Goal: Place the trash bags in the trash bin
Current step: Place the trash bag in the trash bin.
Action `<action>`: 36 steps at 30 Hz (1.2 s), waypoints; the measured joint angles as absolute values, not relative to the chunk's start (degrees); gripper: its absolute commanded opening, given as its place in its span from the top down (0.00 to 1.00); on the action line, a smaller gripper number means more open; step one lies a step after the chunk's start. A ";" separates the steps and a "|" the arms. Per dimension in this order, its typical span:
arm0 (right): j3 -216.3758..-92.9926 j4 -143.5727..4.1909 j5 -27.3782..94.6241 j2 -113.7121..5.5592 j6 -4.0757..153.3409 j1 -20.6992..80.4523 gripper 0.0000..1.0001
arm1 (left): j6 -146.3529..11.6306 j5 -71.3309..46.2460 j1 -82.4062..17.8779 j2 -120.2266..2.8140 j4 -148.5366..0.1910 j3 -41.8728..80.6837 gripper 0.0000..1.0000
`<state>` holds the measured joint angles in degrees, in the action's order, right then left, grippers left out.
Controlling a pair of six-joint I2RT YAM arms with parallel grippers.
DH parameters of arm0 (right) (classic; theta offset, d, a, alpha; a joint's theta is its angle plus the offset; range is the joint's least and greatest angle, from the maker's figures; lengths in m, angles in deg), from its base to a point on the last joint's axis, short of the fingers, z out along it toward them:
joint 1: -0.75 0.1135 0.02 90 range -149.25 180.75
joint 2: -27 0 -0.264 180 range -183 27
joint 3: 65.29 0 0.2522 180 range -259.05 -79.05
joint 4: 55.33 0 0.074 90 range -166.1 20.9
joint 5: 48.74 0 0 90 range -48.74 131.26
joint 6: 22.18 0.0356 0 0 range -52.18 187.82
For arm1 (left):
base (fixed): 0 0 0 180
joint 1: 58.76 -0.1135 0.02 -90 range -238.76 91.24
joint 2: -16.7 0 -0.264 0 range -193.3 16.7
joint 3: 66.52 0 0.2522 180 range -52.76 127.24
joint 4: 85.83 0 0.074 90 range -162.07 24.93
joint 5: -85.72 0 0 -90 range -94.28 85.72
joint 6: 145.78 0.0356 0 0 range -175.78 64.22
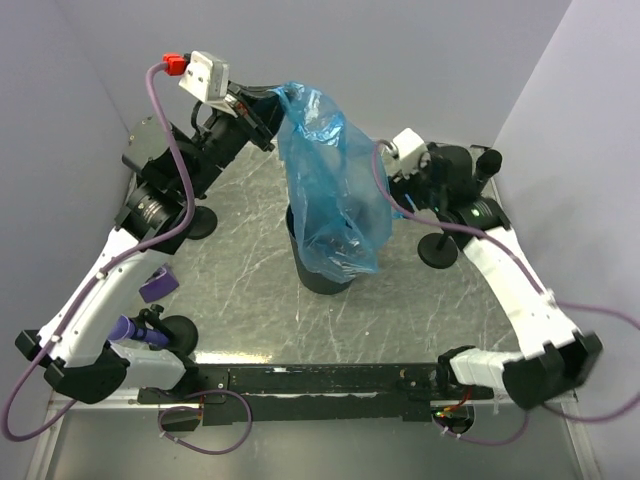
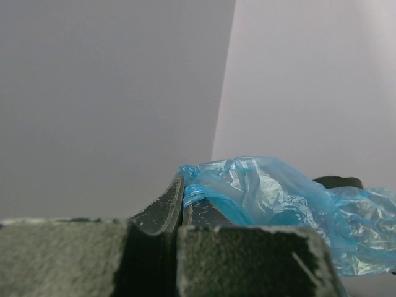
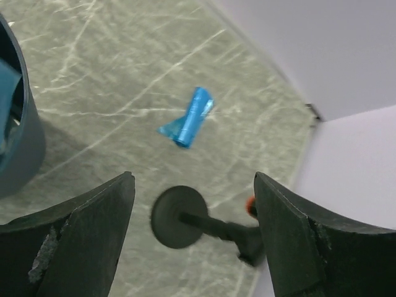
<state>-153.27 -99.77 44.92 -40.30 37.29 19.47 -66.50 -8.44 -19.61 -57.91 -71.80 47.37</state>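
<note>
Above the bin, my left gripper pinches a crinkly blue bag; right gripper gapes empty, a blue roll lying beyond it.

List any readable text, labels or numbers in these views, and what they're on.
None readable.
The blue trash bag, the trash bin, the small blue roll and the table carry no visible print.
The white box on the left wrist is too small to tell.

A grey, marble-patterned desk streaked with pale veins sits boxed in by a plain pale-lavender left wall, back wall and right wall, all under soft, even light casting faint shadows.
</note>
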 measured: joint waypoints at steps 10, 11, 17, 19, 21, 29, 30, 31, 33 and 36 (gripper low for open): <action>-161.42 -100.25 32.44 -49.81 45.19 20.28 0.18 | -59.40 -5.82 -21.05 -54.94 -70.00 40.14 0.99; -161.94 -100.19 31.59 -49.94 45.91 20.45 0.16 | -58.46 -5.43 -21.22 -55.05 -69.92 39.44 0.99; -168.28 -103.71 32.29 -52.24 49.88 19.47 0.15 | -55.97 -4.36 -22.10 -58.19 -67.97 38.83 0.99; -171.71 -106.35 33.32 -52.87 51.39 16.85 0.15 | -56.14 -4.34 -22.21 -59.53 -68.26 38.41 0.99; -174.23 -108.43 34.39 -52.43 52.24 14.49 0.15 | -56.93 -4.45 -22.21 -60.93 -68.39 37.67 0.99; -174.86 -113.85 25.30 -39.76 52.57 13.44 0.14 | -60.62 -6.46 -22.21 -66.78 -69.81 35.90 0.99; -174.86 -114.22 23.66 -38.25 52.70 13.68 0.13 | -60.95 -6.54 -22.21 -67.00 -69.98 35.64 0.99; -174.82 -114.77 21.25 -35.93 52.99 14.12 0.12 | -61.08 -6.59 -22.21 -67.22 -70.09 35.51 0.99; -174.58 -115.16 18.83 -34.25 53.21 15.60 0.11 | -61.21 -6.61 -22.21 -67.46 -70.51 35.40 0.99; -173.88 -116.67 16.93 -32.28 52.84 19.67 0.11 | -61.21 -6.54 -22.21 -67.22 -71.58 34.52 0.99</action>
<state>-173.88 -116.67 16.93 -32.28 52.84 19.67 -61.21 -6.54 -22.21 -67.22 -71.58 34.52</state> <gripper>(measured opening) 0.885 0.013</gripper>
